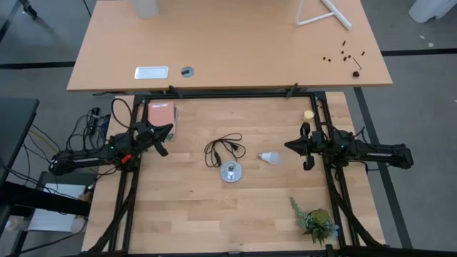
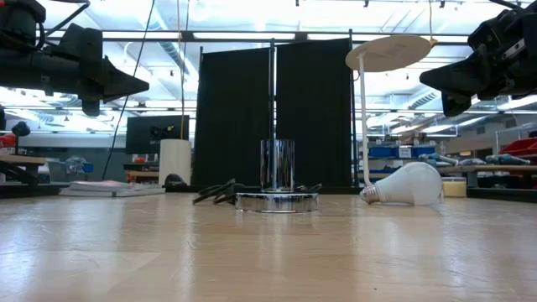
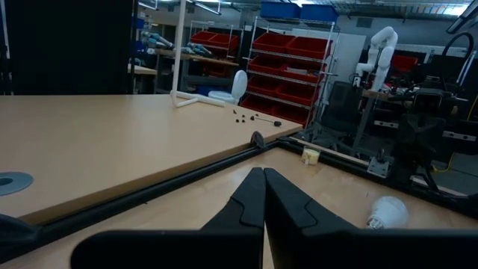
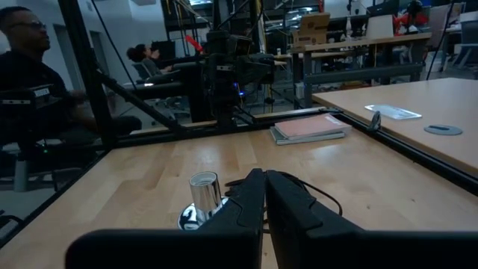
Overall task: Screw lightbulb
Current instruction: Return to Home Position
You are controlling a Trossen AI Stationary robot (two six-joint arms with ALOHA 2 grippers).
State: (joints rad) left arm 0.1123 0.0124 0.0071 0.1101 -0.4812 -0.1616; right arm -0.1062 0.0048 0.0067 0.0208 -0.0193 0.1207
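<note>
The lightbulb point(image 1: 268, 157) lies on its side on the wooden table point(image 1: 214, 221), just to the right of the silver lamp base point(image 1: 230, 171) and apart from it, with its grey screw end pointing toward the base and its round white end toward the right arm. Nothing holds it. The left gripper point(image 1: 168, 130) hangs above the table's left edge with its fingers pressed together on nothing, and the right gripper point(image 1: 290, 145) hangs at the right edge, clenched and empty as well, its tip well short of the bulb. The lamp's black cord point(image 1: 223, 148) loops loosely behind the base. The bulb looks light and thin-shelled, so it probably breaks under a hard squeeze, and its smooth, rounded surface is likely to slip or roll away when nudged (it rests on a curved side, not a flat one). The best hold would seem to be a gentle one across the widest part of the white end. That leaves the threaded end free to meet the socket.
</note>
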